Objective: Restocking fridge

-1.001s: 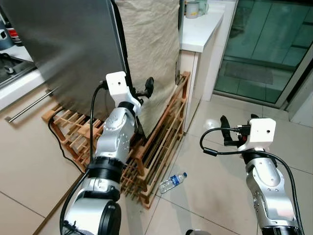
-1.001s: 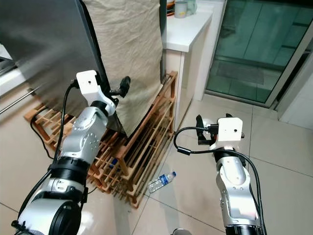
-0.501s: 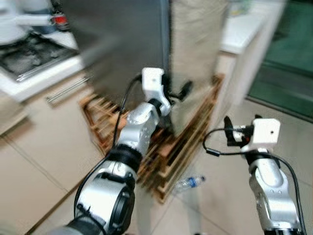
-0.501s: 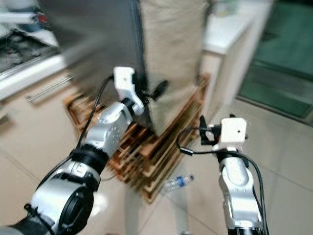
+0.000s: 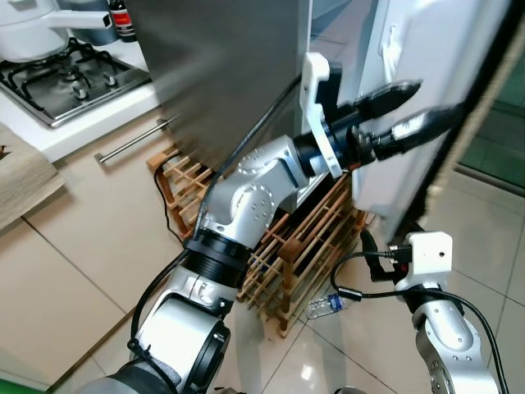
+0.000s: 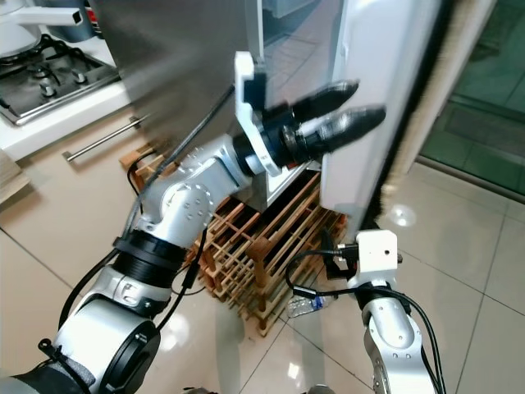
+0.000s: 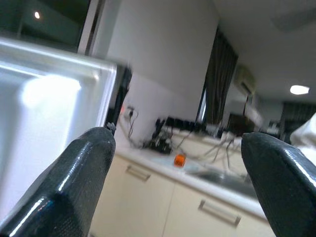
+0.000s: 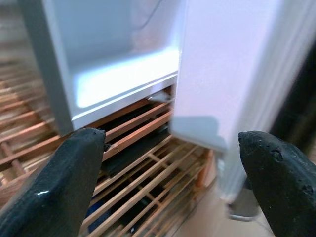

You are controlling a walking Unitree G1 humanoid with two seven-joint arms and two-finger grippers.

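Observation:
The steel fridge point(image 5: 221, 74) stands with its door swung open, the white inner face of the door point(image 5: 426, 49) turned toward me. My left gripper point(image 5: 414, 107) reaches out against that inner face, open and holding nothing; its wrist view looks past the door edge point(image 7: 106, 74) into the room. My right gripper point(image 8: 173, 148) hangs low by the door's bottom corner, also open, looking at the lit bottom of the fridge compartment point(image 8: 118, 74). A clear water bottle point(image 5: 328, 305) lies on the floor tiles beside the rack.
A wooden slatted rack point(image 5: 299, 242) sits under and around the fridge base. A gas hob point(image 5: 66, 70) and a counter with a drawer handle point(image 5: 131, 141) are at my left. Glossy tiled floor point(image 6: 459, 246) spreads to the right.
The camera has turned. The fridge door, shut and cloth-covered a second ago, has swung open with my left gripper stretched out along it. My right arm sits lower in view.

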